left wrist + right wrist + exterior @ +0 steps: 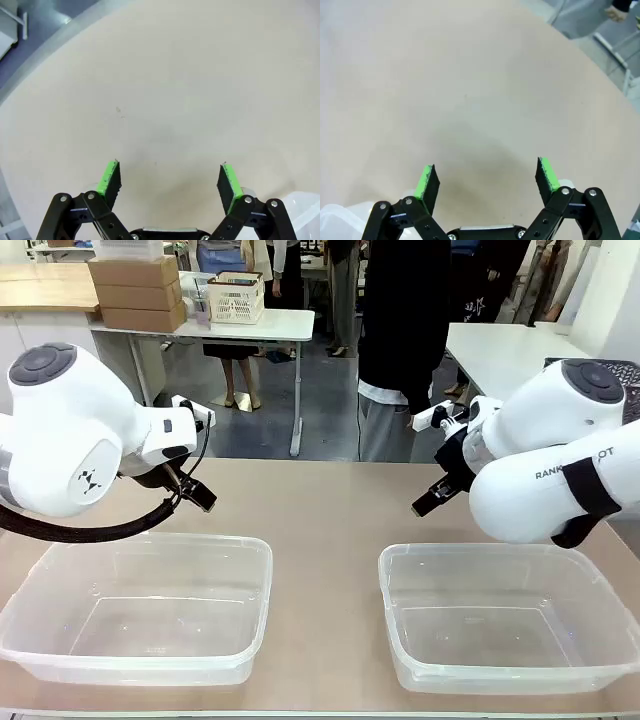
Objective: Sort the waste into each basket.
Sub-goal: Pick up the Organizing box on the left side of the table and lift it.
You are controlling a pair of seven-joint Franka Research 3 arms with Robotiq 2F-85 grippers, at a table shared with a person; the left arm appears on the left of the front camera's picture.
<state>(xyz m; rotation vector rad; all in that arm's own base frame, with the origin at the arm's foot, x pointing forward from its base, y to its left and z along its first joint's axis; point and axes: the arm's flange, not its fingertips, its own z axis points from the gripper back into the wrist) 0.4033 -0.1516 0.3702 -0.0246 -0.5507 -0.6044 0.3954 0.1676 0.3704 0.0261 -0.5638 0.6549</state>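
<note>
Low in the frame, the left basket (140, 545) and the right basket (500, 552) sit apart on the tabletop (320, 505) with nothing inside. Just beyond them, the left gripper (203, 500) at middle left and the right gripper (424, 506) at middle right hover over bare surface, fingers spread wide, holding nothing. Sorting looks not yet begun. It is best to hold each arm clear of its basket's rim, fingers wide, until waste is within reach. A person (405, 330) stands at top centre.

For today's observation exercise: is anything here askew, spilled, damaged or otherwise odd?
Nothing stands out. The left tub and right tub sit level, side by side on the table; the left gripper and right gripper hang open above it.
</note>
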